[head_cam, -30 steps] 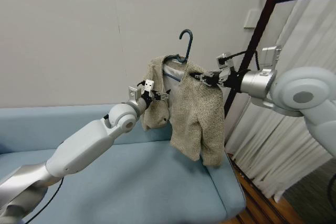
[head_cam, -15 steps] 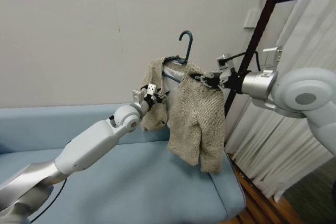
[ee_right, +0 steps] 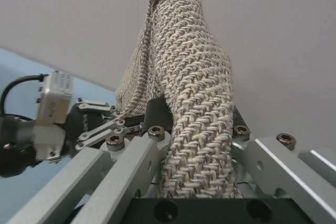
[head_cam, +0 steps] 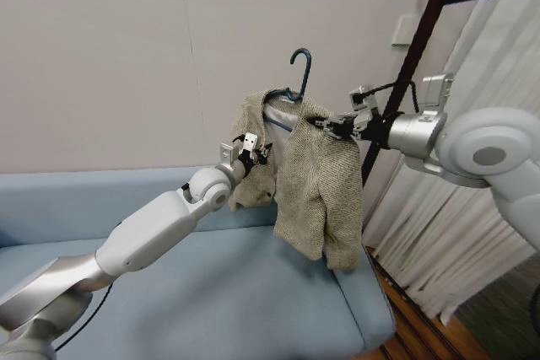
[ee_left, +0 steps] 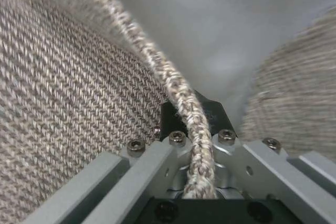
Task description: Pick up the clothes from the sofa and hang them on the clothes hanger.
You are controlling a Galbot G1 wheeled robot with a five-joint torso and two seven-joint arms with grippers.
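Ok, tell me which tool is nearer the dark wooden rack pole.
Right. The right tool grips the cardigan at its shoulder, just beside the rack pole; the left tool holds the opposite edge, farther off.

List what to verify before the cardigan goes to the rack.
1. Left gripper holds the cardigan: ok, jaws shut on its knit edge.
2. Right gripper holds the shoulder: ok, knit bunched between its jaws.
3. Hanger inside the cardigan, hook free: ok.
4. Cardigan lifted off the sofa: ok, it appears to hang above the seat.
5. Hook on the rack: not ok, apart from it.
6. Rail clearance above the hook: cannot tell.
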